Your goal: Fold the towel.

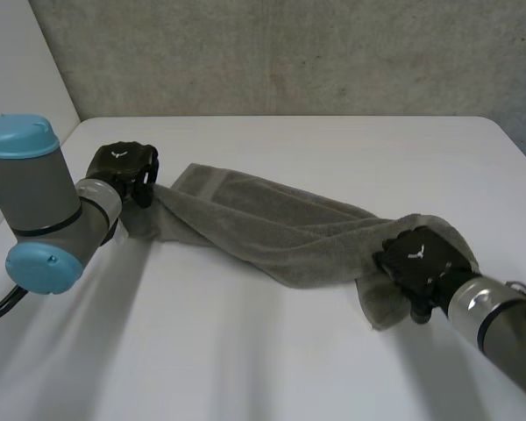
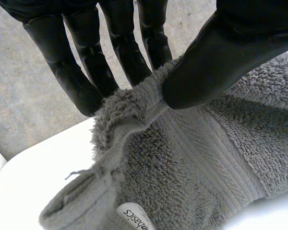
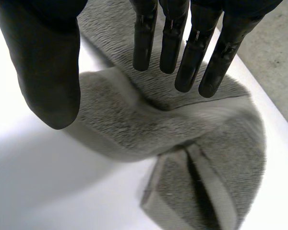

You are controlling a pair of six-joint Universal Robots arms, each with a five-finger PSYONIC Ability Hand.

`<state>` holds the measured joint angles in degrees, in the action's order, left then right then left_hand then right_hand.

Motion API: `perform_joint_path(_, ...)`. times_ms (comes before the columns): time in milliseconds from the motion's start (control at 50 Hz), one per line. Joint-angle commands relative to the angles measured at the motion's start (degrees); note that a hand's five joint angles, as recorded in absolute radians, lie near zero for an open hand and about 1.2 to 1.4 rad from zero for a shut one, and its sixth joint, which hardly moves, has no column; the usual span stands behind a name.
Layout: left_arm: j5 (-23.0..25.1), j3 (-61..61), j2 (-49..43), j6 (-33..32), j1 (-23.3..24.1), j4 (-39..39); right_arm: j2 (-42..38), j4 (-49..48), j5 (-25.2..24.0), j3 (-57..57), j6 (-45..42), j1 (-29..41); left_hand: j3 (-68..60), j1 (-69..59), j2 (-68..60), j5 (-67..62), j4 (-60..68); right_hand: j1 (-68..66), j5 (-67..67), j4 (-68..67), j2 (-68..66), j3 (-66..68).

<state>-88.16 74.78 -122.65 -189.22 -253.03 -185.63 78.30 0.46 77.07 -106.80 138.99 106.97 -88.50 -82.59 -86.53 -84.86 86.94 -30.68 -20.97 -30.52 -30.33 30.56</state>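
My left hand (image 1: 123, 167) pinches 1 end of the rumpled grey terry towel (image 1: 272, 224) between thumb and fingers. My right hand (image 1: 421, 259) is over the other end with straight fingers, holding nothing. The towel lies stretched across the white table (image 1: 245, 351). Its small white label (image 2: 134, 218) is cut off.
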Motion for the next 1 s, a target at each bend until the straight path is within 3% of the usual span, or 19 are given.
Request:
perform_joint_path(20,-0.08,0.28,0.13,0.0,0.08,0.0,-1.14,-7.4,-0.87,-3.86,0.14,0.78,8.5,2.59,6.53,14.86,-6.94,-0.26,0.03,-0.43,-0.61,0.39)
perform_joint_path(460,0.0,0.37,-0.22,0.0,0.43,0.0,-9.49,-14.44,-0.69,-3.42,0.05,2.28,8.5,2.59,6.53,14.86,-6.94,-2.45,-2.16,-2.61,-2.8,2.57)
perform_joint_path(680,0.0,0.37,-0.31,0.0,0.43,0.0,-10.89,-16.55,0.1,-2.63,-0.3,2.19,8.5,2.59,6.53,14.86,-6.94,-28.86,-28.57,-29.02,-29.21,28.98)
perform_joint_path(760,0.0,0.37,-0.22,0.0,0.43,0.0,-10.8,-16.72,0.71,-2.19,-0.21,2.19,8.5,2.59,6.53,14.86,-6.94,-48.82,-48.53,-48.98,-49.17,48.94)
perform_joint_path(1000,-0.08,0.37,-0.22,0.0,0.43,0.09,-10.01,-16.37,1.77,-1.04,0.23,1.13,8.5,2.59,6.53,14.86,-6.94,-49.32,-49.03,-49.48,-49.67,49.44)
